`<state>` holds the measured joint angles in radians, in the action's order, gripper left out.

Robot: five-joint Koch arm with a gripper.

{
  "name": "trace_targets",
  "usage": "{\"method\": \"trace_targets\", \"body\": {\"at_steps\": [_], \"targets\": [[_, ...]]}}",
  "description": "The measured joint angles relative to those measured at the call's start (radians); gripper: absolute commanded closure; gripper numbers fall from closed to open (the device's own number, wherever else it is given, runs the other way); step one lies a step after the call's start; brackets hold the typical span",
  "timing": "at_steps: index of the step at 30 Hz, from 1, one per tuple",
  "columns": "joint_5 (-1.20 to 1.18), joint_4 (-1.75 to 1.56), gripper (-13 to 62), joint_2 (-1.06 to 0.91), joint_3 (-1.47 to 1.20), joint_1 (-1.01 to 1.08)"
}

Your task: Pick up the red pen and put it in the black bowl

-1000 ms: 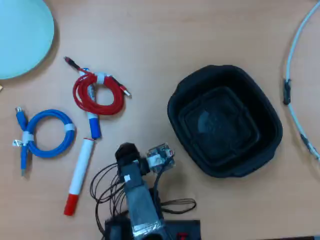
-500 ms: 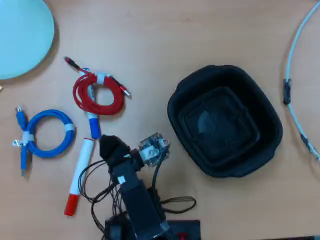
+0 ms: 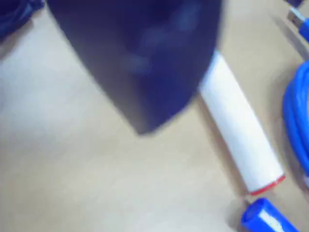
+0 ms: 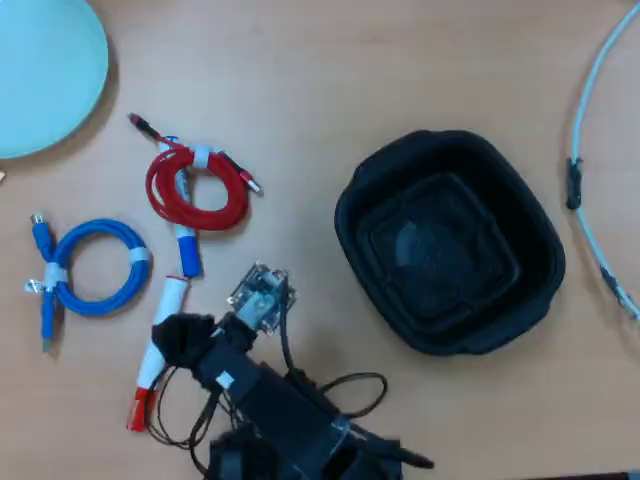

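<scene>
The red pen point(image 4: 167, 301) lies on the wooden table at lower left in the overhead view, its red cap point(image 4: 138, 411) toward the front edge. My gripper point(image 4: 181, 341) hangs over the middle of the barrel and hides that part. In the wrist view the white barrel point(image 3: 239, 124) runs diagonally at right, and a blurred dark jaw covers its upper end. Only that one jaw shows, so I cannot tell whether the gripper is open or shut. The black bowl point(image 4: 450, 245) sits empty to the right, well apart from the pen.
A blue-capped marker point(image 4: 187, 252) lies just beyond the pen's tip, under a coiled red cable point(image 4: 196, 190). A coiled blue cable point(image 4: 95, 266) lies to the left and a turquoise plate point(image 4: 40, 70) at the back left. A grey cable point(image 4: 585, 160) runs along the right edge.
The arm has swung left across the table, carrying the gripper from beside the pen to over the pen's barrel. Pen, bowl and cables have not moved.
</scene>
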<state>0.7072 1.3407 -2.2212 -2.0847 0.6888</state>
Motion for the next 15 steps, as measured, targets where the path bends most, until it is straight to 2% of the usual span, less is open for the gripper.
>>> {"method": "trace_targets", "body": {"at_steps": [6, 10, 15], "targets": [[0.000, 0.006, 5.9, 0.176, 0.179, -0.046], [0.000, 0.133, 6.0, 0.238, 0.311, -0.046], [-0.017, 0.225, 5.7, 0.313, 0.348, -0.048]]}}
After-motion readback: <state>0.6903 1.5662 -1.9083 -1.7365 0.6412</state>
